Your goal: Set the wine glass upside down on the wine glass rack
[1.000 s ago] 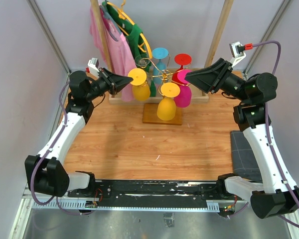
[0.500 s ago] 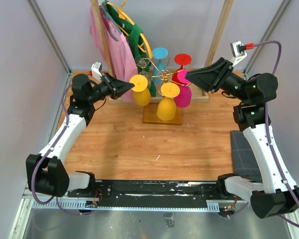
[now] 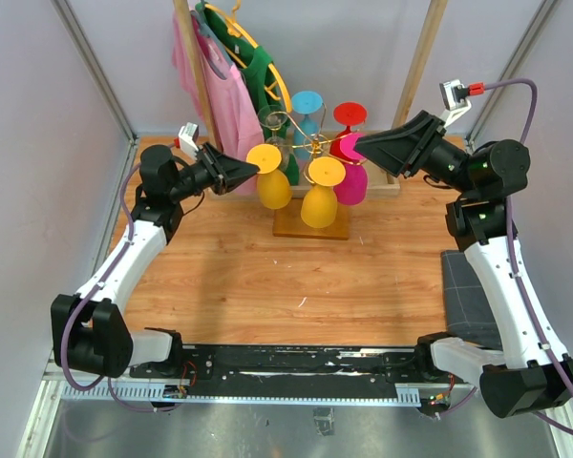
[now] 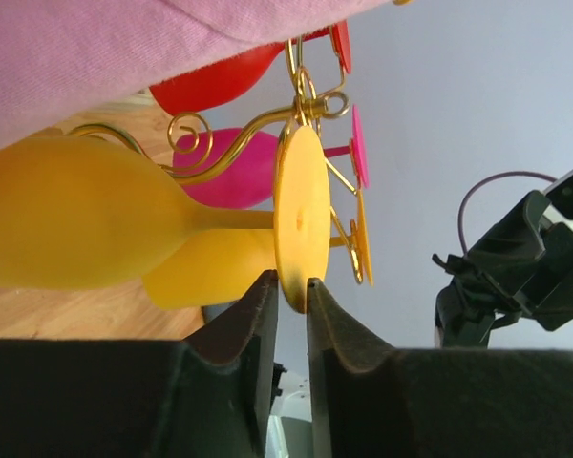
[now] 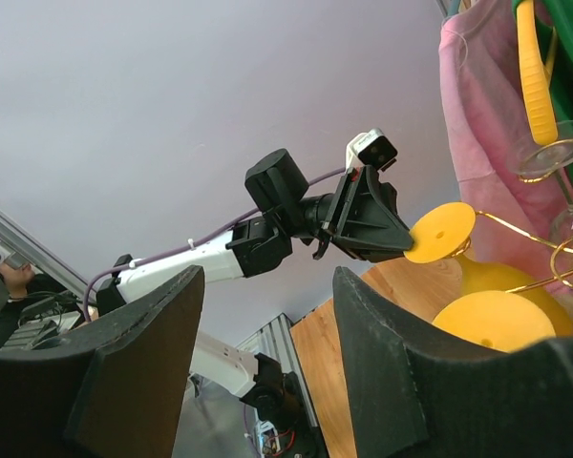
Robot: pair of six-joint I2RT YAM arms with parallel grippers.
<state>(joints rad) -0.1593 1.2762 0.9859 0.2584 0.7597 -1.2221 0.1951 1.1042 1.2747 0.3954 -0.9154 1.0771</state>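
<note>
The gold wine glass rack (image 3: 302,143) stands on its wooden base (image 3: 310,223) at the back middle. My left gripper (image 3: 252,165) is opening around the rim of the foot of a yellow wine glass (image 3: 271,181), bowl down at the rack's left arm. In the left wrist view the fingertips (image 4: 265,291) stand slightly apart around the yellow foot disc (image 4: 301,215), and the stem lies beside a curled gold arm (image 4: 234,134). I cannot tell whether the arm carries it. My right gripper (image 3: 356,145) is open and empty beside the pink glass (image 3: 350,183); it shows wide open in the right wrist view (image 5: 265,286).
A second yellow glass (image 3: 317,202), a blue one (image 3: 307,103), a red one (image 3: 350,114) and a clear one (image 3: 273,120) hang on the rack. A clothes rail with pink and green garments (image 3: 224,91) stands at the back left. A dark mat (image 3: 463,296) lies at the right.
My left gripper has moved slightly right and down with the yellow glass, toward the rack. The right arm has not moved.
</note>
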